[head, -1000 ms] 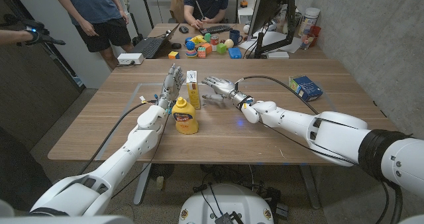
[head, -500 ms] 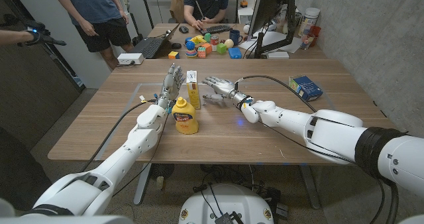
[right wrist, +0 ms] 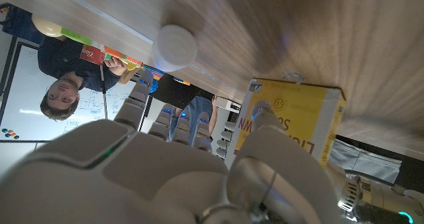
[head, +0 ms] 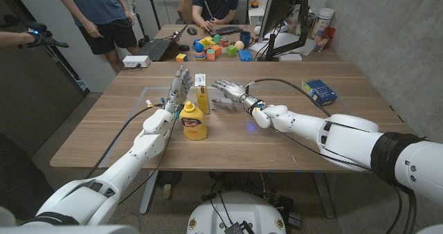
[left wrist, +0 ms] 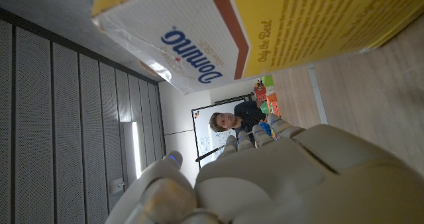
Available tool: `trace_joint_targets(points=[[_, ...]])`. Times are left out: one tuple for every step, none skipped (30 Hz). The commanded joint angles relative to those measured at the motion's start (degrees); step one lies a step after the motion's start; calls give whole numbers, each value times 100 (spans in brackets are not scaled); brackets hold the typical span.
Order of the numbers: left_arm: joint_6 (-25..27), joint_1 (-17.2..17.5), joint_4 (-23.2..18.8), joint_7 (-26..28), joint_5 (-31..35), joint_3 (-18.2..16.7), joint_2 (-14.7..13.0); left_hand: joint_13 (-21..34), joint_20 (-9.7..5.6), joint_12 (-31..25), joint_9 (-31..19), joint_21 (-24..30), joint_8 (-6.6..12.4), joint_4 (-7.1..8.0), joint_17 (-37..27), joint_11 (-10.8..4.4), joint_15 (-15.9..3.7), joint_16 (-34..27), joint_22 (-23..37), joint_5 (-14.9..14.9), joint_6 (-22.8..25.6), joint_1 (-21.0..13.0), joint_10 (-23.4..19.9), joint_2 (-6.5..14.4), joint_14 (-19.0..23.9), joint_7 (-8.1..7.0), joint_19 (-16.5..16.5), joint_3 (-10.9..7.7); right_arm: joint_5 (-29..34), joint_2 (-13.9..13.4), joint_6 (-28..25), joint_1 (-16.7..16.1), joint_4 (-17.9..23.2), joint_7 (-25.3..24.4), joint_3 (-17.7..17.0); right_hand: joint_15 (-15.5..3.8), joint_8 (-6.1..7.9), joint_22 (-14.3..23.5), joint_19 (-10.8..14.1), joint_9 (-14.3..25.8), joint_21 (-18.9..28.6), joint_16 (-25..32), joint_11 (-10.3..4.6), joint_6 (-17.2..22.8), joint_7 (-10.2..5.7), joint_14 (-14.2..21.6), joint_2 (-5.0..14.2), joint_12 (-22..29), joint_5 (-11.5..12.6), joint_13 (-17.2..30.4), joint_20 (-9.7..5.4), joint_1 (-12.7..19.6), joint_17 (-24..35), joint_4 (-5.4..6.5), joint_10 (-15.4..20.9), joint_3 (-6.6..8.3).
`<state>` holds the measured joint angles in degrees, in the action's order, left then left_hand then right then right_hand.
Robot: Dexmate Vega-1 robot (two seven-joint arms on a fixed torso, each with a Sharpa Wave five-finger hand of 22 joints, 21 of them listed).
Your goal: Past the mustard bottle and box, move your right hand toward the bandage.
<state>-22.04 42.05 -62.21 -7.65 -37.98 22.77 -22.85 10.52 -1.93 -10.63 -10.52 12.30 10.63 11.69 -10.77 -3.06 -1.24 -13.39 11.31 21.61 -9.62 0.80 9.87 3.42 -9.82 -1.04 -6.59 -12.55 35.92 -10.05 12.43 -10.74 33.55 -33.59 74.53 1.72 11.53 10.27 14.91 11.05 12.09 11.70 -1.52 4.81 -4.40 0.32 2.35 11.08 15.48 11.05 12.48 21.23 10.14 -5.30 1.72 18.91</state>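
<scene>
Nothing shifts since earlier frame. Right hand (head: 230, 92), fingers apart, empty, beside box (head: 201, 94), past mustard (head: 194, 121); bandage (right wrist: 175, 46) near, untouched; reach nearly done.

Mustard bottle (head: 194, 122): yellow squeeze bottle with a yellow cap, upright near the table's middle. Box (head: 201, 94): tall, narrow yellow-and-white carton printed "Domino", upright just beyond the bottle on its far side; its printed face also shows in the left wrist view (left wrist: 265, 32) and right wrist view (right wrist: 291, 121). Bandage (right wrist: 175, 46): small white roll lying on the wood, beyond the box.
</scene>
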Motion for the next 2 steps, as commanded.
trace_joint_targets(points=[[-25, -24, 35, -32, 6, 16, 21, 18, -100, -25, -34, 28, 34, -7, -29, 3, 21, -34, 24, 16, -863, 6, 801, 753, -596, 19, -9, 21, -5, -172, -109, -68, 281, 98, -52, -15, -13, 8, 49, 30, 15, 21, 2, -7, 29, -7, 3, 13, 33, 24, -2, 65, 9, -43, 67, 12], [-26, -26, 37, -34, 8, 17, 22, 18, -101, -24, -34, 27, 32, -7, -29, -1, 23, -34, 24, 16, -866, 6, 803, 753, -596, 22, -12, 21, 3, -188, -103, -72, 296, 97, -56, -13, -13, 8, 50, 30, 15, 21, 1, -7, 29, -6, 2, 13, 33, 24, -2, 65, 9, -43, 67, 12]])
